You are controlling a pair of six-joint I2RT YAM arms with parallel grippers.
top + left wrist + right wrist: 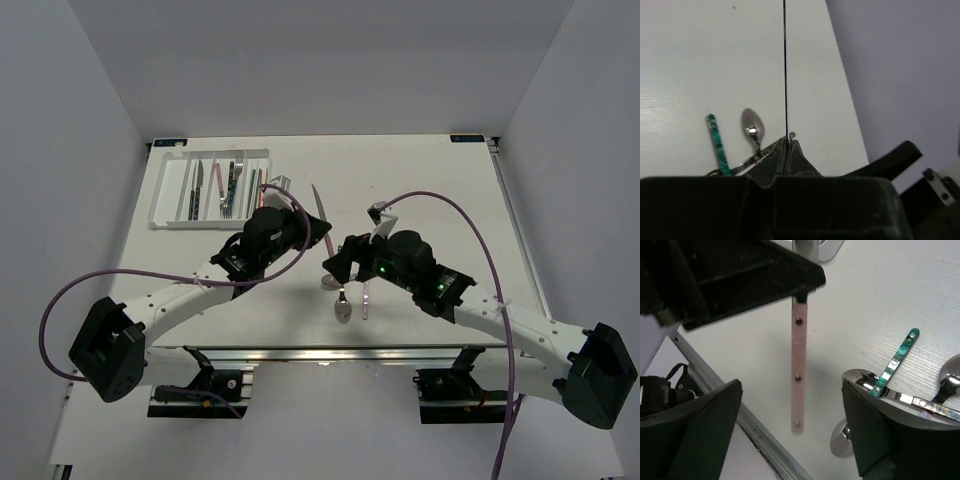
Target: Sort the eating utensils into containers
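My left gripper is shut on a pink-handled knife and holds it above the table. In the left wrist view the gripper pinches the knife, which shows edge-on as a thin dark line. In the right wrist view the pink riveted handle hangs out from under the left gripper. My right gripper is wide open, with the handle's end between its fingers and touching neither. It sits at table centre in the top view. The white tray at back left holds several utensils.
Loose spoons lie near the right gripper: a teal-handled one, a spoon bowl by the right finger, and another pink handle. The left wrist view shows a spoon and a teal handle. The table's metal front rail is close.
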